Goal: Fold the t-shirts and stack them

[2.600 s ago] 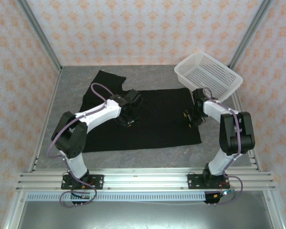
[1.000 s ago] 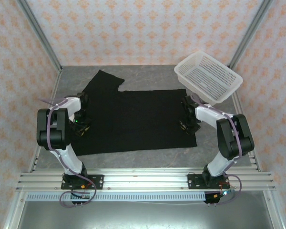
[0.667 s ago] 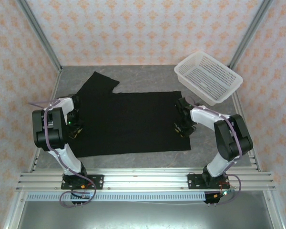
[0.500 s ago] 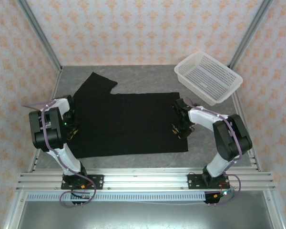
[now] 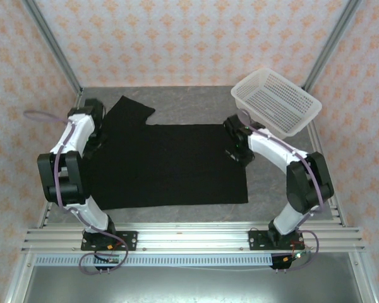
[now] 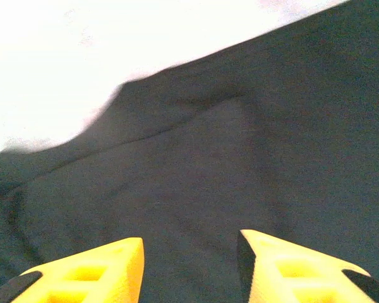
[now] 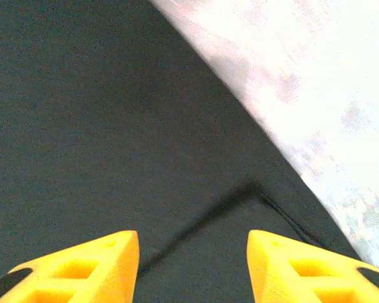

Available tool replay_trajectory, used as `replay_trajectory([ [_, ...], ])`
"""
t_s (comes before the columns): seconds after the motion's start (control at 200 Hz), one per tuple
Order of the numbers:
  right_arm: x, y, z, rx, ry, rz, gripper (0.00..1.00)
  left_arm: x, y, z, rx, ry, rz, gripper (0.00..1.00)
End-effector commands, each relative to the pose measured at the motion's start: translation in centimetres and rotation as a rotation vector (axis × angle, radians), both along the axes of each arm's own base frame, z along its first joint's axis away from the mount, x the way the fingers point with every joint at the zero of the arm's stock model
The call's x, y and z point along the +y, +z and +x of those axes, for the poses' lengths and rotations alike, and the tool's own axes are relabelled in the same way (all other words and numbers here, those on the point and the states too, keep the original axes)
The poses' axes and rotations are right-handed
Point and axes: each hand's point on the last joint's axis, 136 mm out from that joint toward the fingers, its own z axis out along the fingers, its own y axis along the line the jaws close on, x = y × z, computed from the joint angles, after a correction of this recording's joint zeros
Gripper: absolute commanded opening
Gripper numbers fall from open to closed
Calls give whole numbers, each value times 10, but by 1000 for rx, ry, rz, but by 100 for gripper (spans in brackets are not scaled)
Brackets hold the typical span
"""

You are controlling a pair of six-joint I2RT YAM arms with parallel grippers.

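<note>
Well, the t-shirt (image 5: 170,164) lies flat on the counter (image 5: 196,104), plain side up, one sleeve toward 11 o'clock. At its 10 o'clock edge the left claw (image 6: 188,246), at 2 o'clock the right claw (image 7: 191,240), both part open and empty. Folded in half lengthwise already, I'd say; further folds and stacking remain.

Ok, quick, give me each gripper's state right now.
Left gripper: open, holding nothing, above the black t-shirt.
Right gripper: open, holding nothing, above the same t-shirt near its edge.
</note>
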Motion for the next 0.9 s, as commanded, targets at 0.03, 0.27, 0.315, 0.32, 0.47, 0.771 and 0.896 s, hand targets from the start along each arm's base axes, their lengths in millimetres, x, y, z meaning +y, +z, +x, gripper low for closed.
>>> replay_trajectory([
  [0.03,-3,22,69,-149,216,-189,52,-22,14,86,-120,-117,-26,46],
  [0.27,3,24,136,-177,306,-235,55,-23,0,203,-244,-211,10,45],
  [0.315,5,23,141,-173,318,-228,56,-21,-4,220,-263,-226,21,44],
  [0.32,5,22,141,-172,318,-228,56,-21,-7,221,-261,-228,21,44],
  [0.47,11,31,145,-187,324,-196,56,-9,-21,267,-326,-238,55,45],
  [0.771,13,35,127,-199,291,-123,57,17,-54,308,-434,-184,125,49],
  [0.896,13,34,116,-212,272,-90,57,18,-63,318,-453,-180,147,55],
])
